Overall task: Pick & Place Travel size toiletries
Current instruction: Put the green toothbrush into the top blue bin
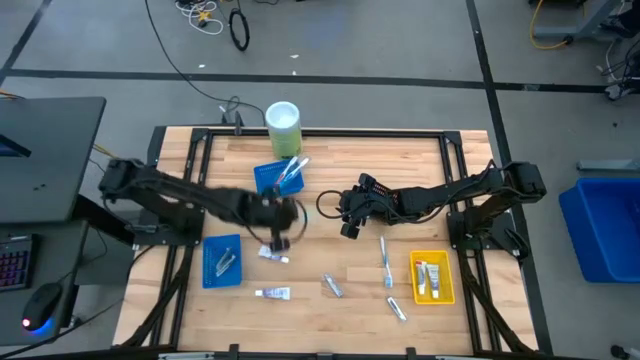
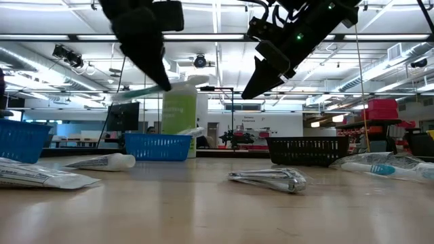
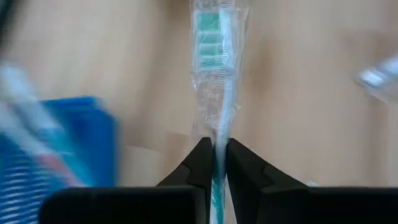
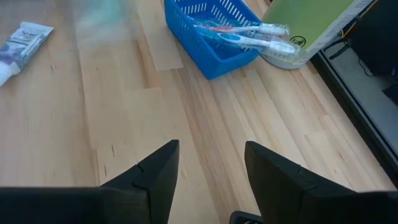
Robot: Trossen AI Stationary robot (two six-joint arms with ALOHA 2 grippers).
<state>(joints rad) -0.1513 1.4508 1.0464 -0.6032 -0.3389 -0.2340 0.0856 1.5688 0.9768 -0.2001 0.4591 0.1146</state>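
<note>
While both dark arms reach over the wooden bench (image 1: 320, 180), the tall green-and-white cylinder (image 1: 283, 125) stands at its far edge, with a blue basket (image 1: 277, 178) just in front of it holding wrapped toothbrushes (image 4: 249, 36) whose ends stick out over the rim. Nearer the front on the left lies a blue tray (image 1: 221, 261) with small items in it, and on the right a yellow tray (image 1: 432, 277) with tubes inside.

Above the bench's middle, the left tool (image 1: 278, 228) is clenched on a toothbrush in clear wrap (image 3: 214, 81), its fingers (image 3: 200, 163) pinching the handle with the green-bristled head pointing away; in the low view the brush is lifted off the surface. Just right of it, the right tool (image 4: 208, 168) hangs released over bare wood with its fingers spread.

Loose toiletries lie along the front: a white tube (image 1: 273, 293), a wrapped nail clipper, another toothbrush (image 1: 384, 256) beside the yellow tray, and a small packet (image 1: 397, 309) near the front edge.
</note>
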